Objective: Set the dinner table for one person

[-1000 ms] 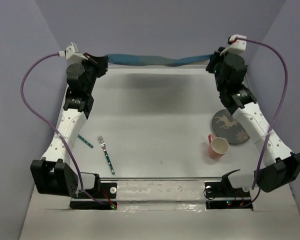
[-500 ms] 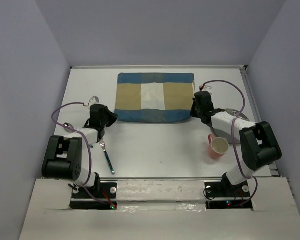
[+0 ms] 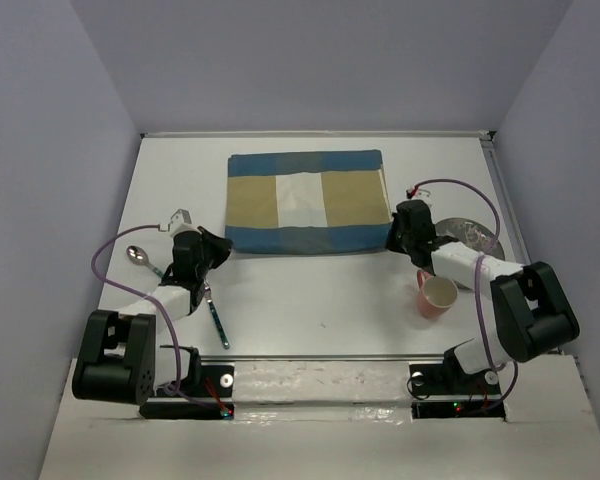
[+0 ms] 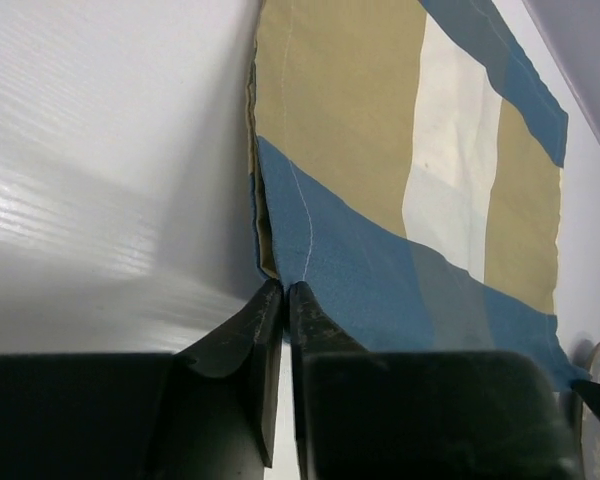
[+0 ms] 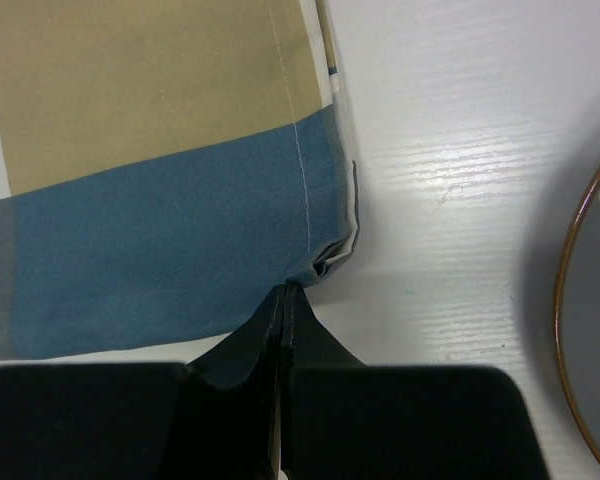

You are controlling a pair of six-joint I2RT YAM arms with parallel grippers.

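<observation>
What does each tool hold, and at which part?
Right tool pinches the mat at its near right corner. Left tool is at the near left corner; grip unclear.

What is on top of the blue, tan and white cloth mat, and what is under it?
No dish or cutlery lies on the mat. It lies flat on the white dinner table; anything else beneath is hidden by the cloth.

right gripper (image 5: 283,292) clamped on mat (image 5: 160,220) corner | plate (image 5: 595,300) rim at right edge
</observation>
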